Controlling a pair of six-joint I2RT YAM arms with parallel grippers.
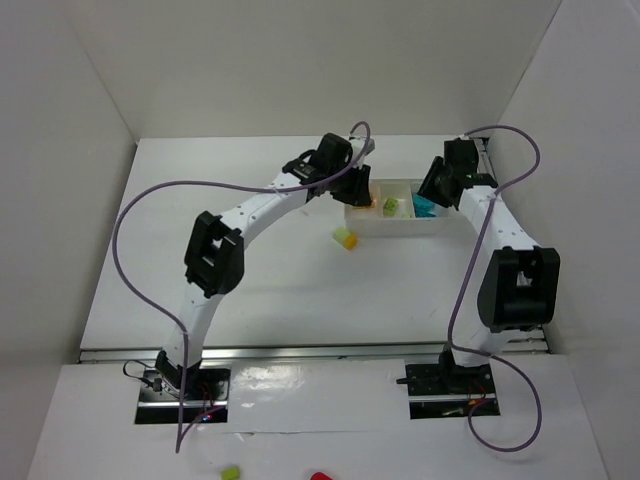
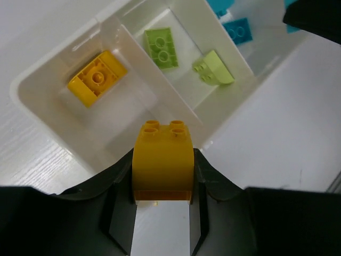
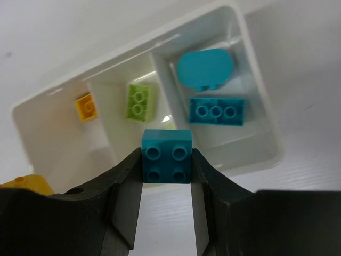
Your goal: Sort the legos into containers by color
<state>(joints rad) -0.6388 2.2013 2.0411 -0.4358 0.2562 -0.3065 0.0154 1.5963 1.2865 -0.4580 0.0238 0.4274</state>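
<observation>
The white three-compartment tray [image 1: 398,229] lies at the back centre. My left gripper [image 1: 354,192] hovers over its left end, shut on an orange-yellow rounded brick [image 2: 162,160]. My right gripper [image 1: 431,192] hovers over its right end, shut on a cyan four-stud brick [image 3: 167,156]. In the left wrist view the left compartment holds a yellow brick [image 2: 97,78], and the middle one holds two lime green bricks [image 2: 164,47]. In the right wrist view the right compartment holds a rounded cyan brick [image 3: 205,69] and a flat cyan brick [image 3: 217,111].
A loose yellow and lime brick [image 1: 345,238] lies on the table just in front of the tray's left end. White walls enclose the table on three sides. A green piece [image 1: 230,472] and a red piece [image 1: 320,477] lie off the table's near edge.
</observation>
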